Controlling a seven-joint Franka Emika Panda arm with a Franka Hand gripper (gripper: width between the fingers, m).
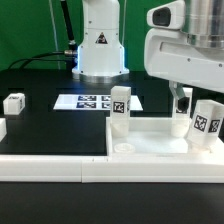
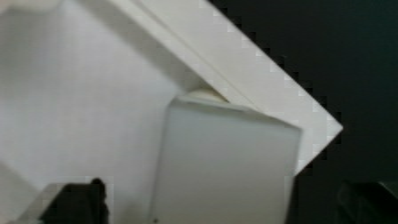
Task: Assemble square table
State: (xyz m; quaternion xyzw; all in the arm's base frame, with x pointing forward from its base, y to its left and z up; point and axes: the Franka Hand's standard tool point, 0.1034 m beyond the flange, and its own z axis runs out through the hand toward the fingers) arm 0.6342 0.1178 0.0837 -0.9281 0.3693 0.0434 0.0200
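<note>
Gripper (image 1: 181, 108) hangs over the right part of the white slab (image 1: 150, 145), which lies near and right on the black table (image 1: 50, 125). On my wrist camera its fingertips (image 2: 71, 200) stand wide apart, a white leg (image 2: 228, 160) between them, seemingly untouched. A tagged leg (image 1: 119, 106) stands upright at the slab's far left corner. A loose leg (image 1: 14, 102) sits far left.

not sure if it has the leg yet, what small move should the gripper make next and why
Probably close on the table leg. In the wrist view the gripper is open, its fingertips clear of the leg on both sides, and the leg stands near a corner of the square tabletop. Whether the leg is already seated cannot be told.
</note>
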